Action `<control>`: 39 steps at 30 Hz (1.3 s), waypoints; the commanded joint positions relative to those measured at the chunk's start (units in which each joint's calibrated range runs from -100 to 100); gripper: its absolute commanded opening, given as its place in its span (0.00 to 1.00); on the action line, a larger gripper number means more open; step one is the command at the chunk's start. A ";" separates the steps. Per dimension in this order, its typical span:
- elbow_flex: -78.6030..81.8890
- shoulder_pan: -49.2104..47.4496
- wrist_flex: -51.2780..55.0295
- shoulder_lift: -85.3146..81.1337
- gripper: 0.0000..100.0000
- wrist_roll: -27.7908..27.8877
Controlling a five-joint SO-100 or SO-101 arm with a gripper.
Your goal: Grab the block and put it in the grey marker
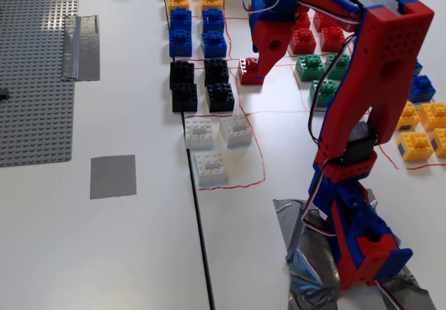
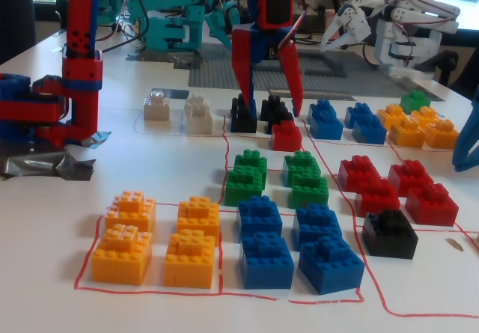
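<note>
While the hand [image 2: 269, 112] hangs open, the block [image 2: 286, 135] sits just beneath it.

Bright, even daylight; soft focus.

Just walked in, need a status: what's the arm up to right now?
The red-and-blue arm's gripper is down over a lone small red studded plastic brick sitting beside the black bricks, jaws open and straddling it; in a fixed view it looks not yet closed or lifted. The flat dull-grey square tape patch near the large grey studded baseplate has nothing on it. The sorted colour bricks lie in their red-outlined areas.
</note>
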 commanded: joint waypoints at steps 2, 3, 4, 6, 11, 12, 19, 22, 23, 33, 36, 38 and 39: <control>-7.72 1.28 -0.90 0.95 0.25 0.88; -8.36 1.37 -0.90 1.69 0.25 0.93; -8.72 1.57 -1.22 2.43 0.25 1.03; -9.08 1.77 -1.79 3.59 0.25 1.22; -9.36 1.96 -2.76 5.57 0.25 1.37; -9.54 1.96 -2.84 5.98 0.25 1.37; -13.17 1.87 -2.84 9.36 0.25 1.07; -13.71 1.77 -2.84 10.19 0.22 1.07; -13.71 1.77 -2.84 10.27 0.21 0.93; -15.53 1.77 -1.71 10.02 0.00 0.93; -15.35 1.96 -1.06 7.55 0.00 2.20; -14.71 1.96 0.08 4.99 0.00 3.42; -14.08 2.06 0.48 3.67 0.00 4.25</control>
